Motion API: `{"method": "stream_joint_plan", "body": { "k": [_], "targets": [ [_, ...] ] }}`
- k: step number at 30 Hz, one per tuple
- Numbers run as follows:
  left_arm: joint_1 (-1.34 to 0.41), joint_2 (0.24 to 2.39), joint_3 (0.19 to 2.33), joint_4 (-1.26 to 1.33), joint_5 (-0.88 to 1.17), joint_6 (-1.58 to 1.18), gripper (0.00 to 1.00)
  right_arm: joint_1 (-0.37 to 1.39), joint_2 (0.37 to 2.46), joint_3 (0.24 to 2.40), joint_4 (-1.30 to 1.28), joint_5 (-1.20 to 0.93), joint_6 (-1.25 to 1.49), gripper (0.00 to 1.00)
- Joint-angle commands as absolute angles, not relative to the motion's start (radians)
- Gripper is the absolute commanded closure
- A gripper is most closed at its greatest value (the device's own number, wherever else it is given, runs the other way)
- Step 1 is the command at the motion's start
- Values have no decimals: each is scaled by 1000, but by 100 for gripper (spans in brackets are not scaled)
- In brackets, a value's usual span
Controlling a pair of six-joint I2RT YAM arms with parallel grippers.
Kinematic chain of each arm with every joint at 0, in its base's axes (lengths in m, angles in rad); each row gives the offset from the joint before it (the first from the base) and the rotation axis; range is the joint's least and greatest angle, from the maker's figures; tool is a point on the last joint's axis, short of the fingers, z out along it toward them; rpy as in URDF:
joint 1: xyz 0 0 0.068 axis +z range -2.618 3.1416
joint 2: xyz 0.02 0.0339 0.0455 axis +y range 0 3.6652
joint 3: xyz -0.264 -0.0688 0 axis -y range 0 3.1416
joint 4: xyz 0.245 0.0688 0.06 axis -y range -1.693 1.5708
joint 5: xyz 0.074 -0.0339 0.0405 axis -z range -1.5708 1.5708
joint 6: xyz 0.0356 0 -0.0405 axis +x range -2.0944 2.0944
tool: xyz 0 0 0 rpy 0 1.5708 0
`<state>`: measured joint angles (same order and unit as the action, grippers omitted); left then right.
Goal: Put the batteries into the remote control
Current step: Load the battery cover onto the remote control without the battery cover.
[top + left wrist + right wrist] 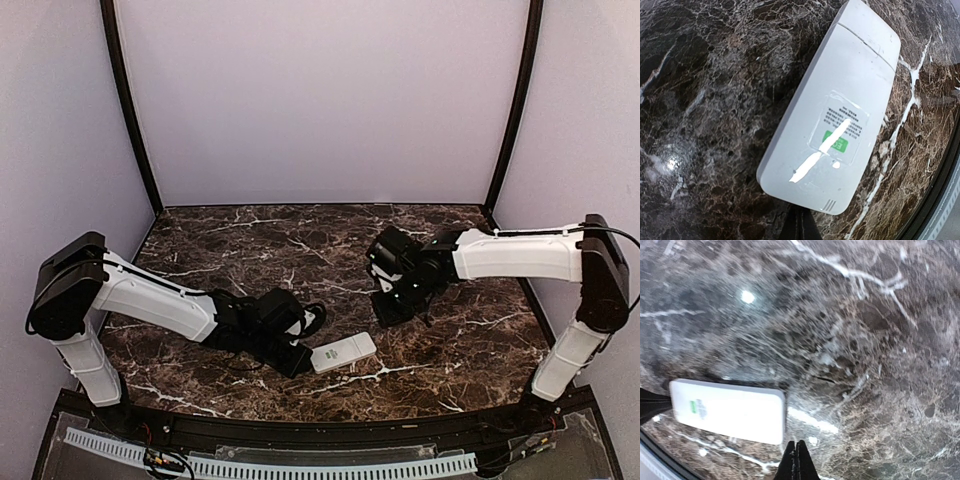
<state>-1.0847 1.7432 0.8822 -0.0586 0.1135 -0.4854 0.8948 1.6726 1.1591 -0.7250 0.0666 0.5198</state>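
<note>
a dark marble table (pixel 200 250) with white veins, closed in by pale walls (pixel 320 100) on three sides. the white remote control (pixel 343 352) lies flat near the table's front edge, a little right of centre, with its back up. a clear sticker (pixel 838 135) with a green patch sits on the back, and a seam (pixel 865 42) crosses near one end. whatever is under the back is hidden.

the left gripper (pixel 303 362), fingers pressed together, sits at the remote's left end; contact cannot be told. the right gripper (pixel 385 316), fingers also together and holding nothing, hangs just behind the remote, apart from it. bare marble lies open behind and beside both arms.
</note>
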Motion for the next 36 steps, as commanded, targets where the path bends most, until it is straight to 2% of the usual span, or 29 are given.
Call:
{"method": "stream_joint_plan", "body": {
  "k": [1,11,16,23,29,36],
  "targets": [
    [-1091,1765,854,-126,100,-471,100,900,1615,1192,-637,-18,493,100],
    [-1091,1769,858,-130,103,-469,100,910,1734,1056,-459,-167,560,100],
    [-1091,1770,861,-132,102,-465,100,911,1787,1046,-492,-135,562,100],
    [-1091,1771,860,-130,102,-465,100,913,1728,1125,-562,-122,536,100],
    [-1092,1770,859,-129,102,-463,100,892,1682,1162,-668,52,581,100],
    [-1091,1770,857,-127,102,-463,100,897,1800,1190,-815,242,607,100]
  ]
}}
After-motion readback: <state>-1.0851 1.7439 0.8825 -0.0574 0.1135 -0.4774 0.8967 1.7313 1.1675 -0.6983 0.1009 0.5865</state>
